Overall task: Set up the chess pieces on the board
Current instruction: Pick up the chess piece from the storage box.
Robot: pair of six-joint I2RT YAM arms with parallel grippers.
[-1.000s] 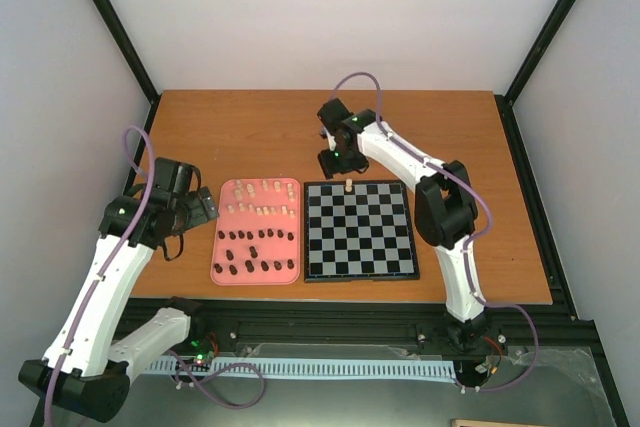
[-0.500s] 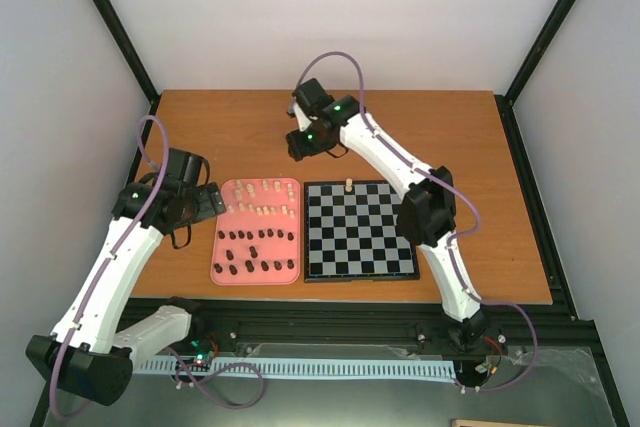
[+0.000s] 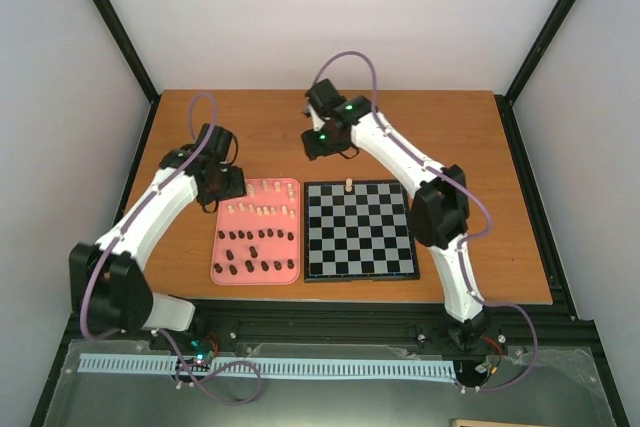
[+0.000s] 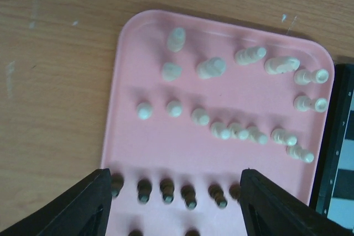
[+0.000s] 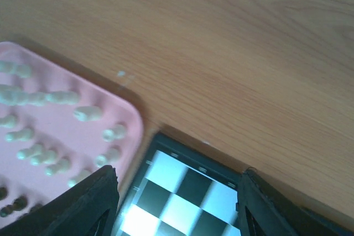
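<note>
My left arm has swung in from the table's left side, and my left hand (image 3: pixel 222 185) now hangs over the far left corner of the pink tray (image 4: pixel 124 136). My right hand (image 3: pixel 322 142) has shifted a little and hovers above the bare table (image 3: pixel 450 137), just beyond where the tray and board (image 3: pixel 360 232) meet.

Both hands are empty. The left fingers (image 4: pixel 83 208) stand well apart with only the tray between them, and the right fingers are spread the same way over the board's far left corner.

The board lies flat just right of the tray, their edges running side by side. One cream piece (image 3: pixel 348 185) stands upright on the board's far row, near the middle. The other cream pieces (image 4: pixel 221 131) fill the far half of the tray.

From my left wrist, those on the tray's left side look like round tops, so they stand upright. Those towards the board side stand upright too, and only look tilted because I see them at an angle. Those in the far row also stand upright.

The dark pieces (image 4: pixel 166 187) sit in rows on the tray's near half. My fingers partly hide them, so I cannot tell which way they lie.
</note>
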